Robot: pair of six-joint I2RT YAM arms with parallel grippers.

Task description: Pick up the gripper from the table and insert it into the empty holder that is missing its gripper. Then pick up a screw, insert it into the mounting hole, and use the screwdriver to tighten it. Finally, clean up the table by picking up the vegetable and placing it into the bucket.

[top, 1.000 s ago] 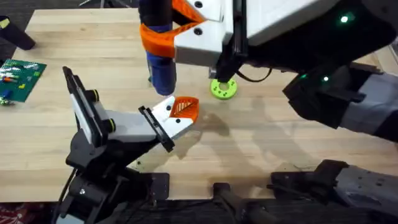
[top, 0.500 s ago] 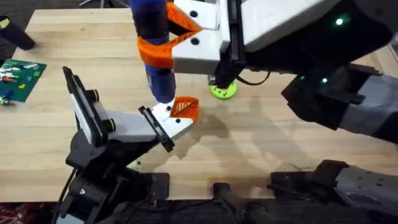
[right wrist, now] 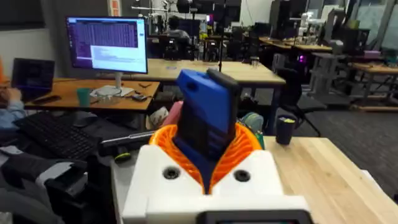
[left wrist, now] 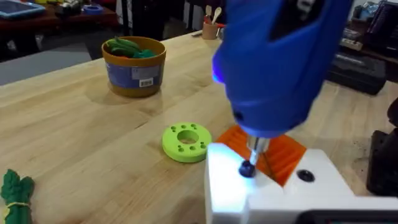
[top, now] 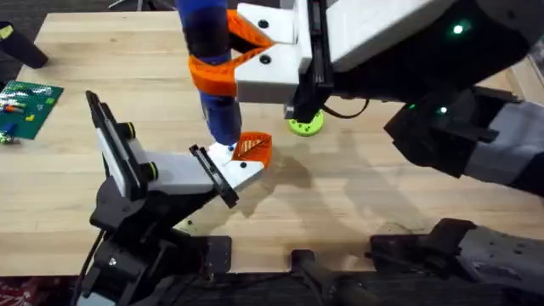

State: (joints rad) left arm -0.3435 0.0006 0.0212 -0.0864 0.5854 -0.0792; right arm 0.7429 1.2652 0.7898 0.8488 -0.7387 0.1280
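Note:
My right gripper (top: 212,72), a white hand with orange fingers, is shut on the blue screwdriver (top: 223,119) and holds it upright. In the left wrist view the screwdriver (left wrist: 280,56) has its tip down on a dark screw (left wrist: 247,169) in the white holder (left wrist: 280,199). The holder (top: 183,174) sits at the end of the left arm, by the lime-green knobs. The small orange ribbed gripper (top: 253,147) sits against the holder's far end, just behind the tip (left wrist: 286,152). A green vegetable bundle (left wrist: 15,193) lies on the table. The bucket (left wrist: 134,65) stands farther back with green items inside.
A lime-green disc with holes (top: 305,121) lies just right of the holder (left wrist: 186,142). A green circuit board (top: 25,106) rests at the table's left edge, with a black object (top: 21,47) behind it. The right wrist view looks past the screwdriver (right wrist: 205,118) to desks and monitors.
The right gripper has carried the screwdriver left and down, so its tip now rests on the holder. Over the last half second it has hardly moved.

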